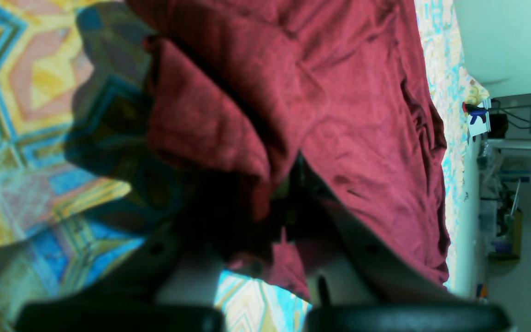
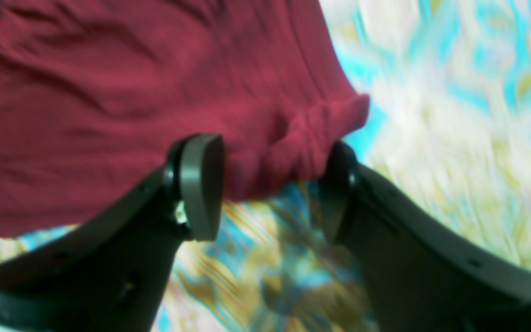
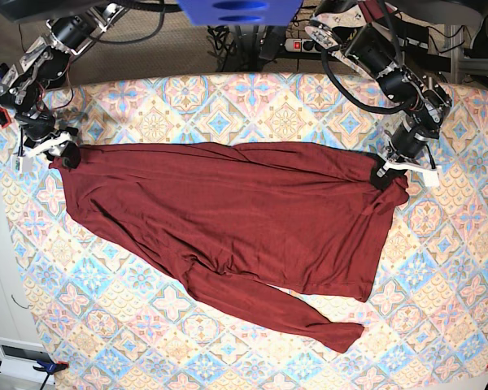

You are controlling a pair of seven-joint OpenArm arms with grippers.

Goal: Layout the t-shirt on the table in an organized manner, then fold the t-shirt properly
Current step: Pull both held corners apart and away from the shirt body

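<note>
T-shirt (image 3: 228, 219) lies spread on the table (image 3: 439, 325). Left gripper (image 3: 384, 172) pinches one top corner. Right gripper (image 2: 270, 184) has its fingers apart around the other corner.

the t-shirt (image 3: 228, 219) covers the middle of the counter (image 3: 439, 325); bare cloth lies along the near edge and both near corners, open to approach.

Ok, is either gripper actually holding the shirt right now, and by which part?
The left gripper is shut on the t-shirt at a bunched far corner. The right gripper is open, with a bunched shirt corner between its jaws, not clamped.
</note>
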